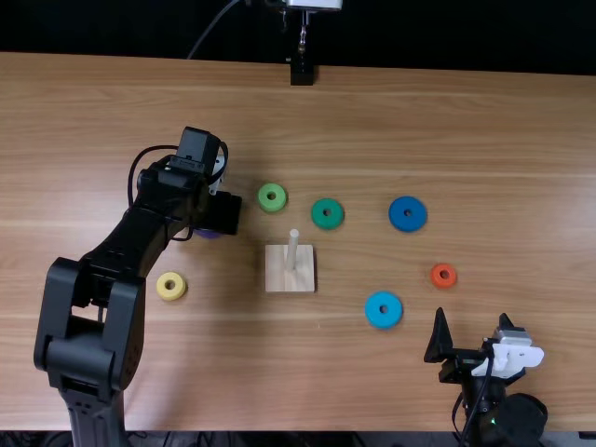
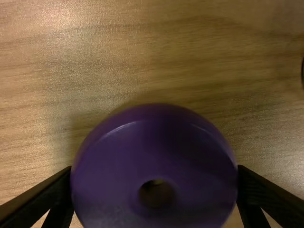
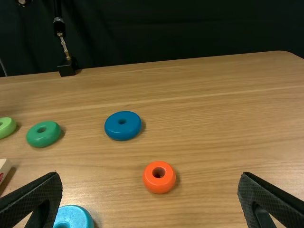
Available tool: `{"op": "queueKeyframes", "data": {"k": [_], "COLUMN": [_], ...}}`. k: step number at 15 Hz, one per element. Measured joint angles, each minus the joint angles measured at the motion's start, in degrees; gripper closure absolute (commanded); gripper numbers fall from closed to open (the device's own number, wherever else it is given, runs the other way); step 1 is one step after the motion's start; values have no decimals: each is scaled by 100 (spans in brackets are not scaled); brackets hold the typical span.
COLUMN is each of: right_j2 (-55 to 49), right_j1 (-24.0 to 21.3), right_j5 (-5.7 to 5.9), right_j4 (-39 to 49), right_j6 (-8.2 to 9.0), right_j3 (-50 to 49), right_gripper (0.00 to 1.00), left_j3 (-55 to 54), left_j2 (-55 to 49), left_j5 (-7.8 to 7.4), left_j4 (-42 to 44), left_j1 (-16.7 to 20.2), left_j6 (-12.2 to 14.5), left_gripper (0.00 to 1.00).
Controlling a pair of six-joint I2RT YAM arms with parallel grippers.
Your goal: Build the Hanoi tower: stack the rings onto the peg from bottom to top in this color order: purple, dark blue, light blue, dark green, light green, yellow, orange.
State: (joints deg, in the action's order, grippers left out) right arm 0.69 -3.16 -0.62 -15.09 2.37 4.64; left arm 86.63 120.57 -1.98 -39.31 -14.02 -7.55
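Note:
Left of the wooden peg base point(image 1: 277, 272), my left gripper point(image 1: 221, 212) is over the purple ring point(image 1: 207, 234). In the left wrist view, both fingers of my left gripper point(image 2: 154, 178) touch opposite sides of the purple ring point(image 2: 114, 166), gripping it. The upright peg point(image 1: 292, 251) holds no ring. My right gripper point(image 1: 473, 321) stands open at the lower right; in its wrist view the gripper point(image 3: 150, 178) has nothing between its fingers. Loose rings: dark blue point(image 1: 408, 201), light blue point(image 1: 373, 310), dark green point(image 1: 327, 201), light green point(image 1: 272, 186), yellow point(image 1: 160, 286), orange point(image 1: 444, 264).
The light green and dark green rings lie just beyond the peg base. A black stand point(image 1: 303, 73) is at the table's far edge. The left arm stretches over the table's left part, close beside the yellow ring.

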Motion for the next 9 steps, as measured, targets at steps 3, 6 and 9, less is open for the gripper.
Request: {"op": "queueKeyframes", "data": {"k": [3, 6, 9], "right_j2": [0, 0, 0], "right_j1": [0, 0, 0], "right_j5": [0, 2, 0], "right_j4": [-2, -4, 2], "right_j6": [2, 2, 4], "right_j3": [0, 0, 0], "right_gripper": [0, 0, 0], "left_j3": [0, 0, 0], "left_j2": [-4, -310, -953], "left_j5": [7, 0, -13], "left_j4": [-39, -81, -428], "left_j1": [-2, 0, 44], "left_j6": [0, 0, 98], "left_gripper": [100, 100, 100]}}
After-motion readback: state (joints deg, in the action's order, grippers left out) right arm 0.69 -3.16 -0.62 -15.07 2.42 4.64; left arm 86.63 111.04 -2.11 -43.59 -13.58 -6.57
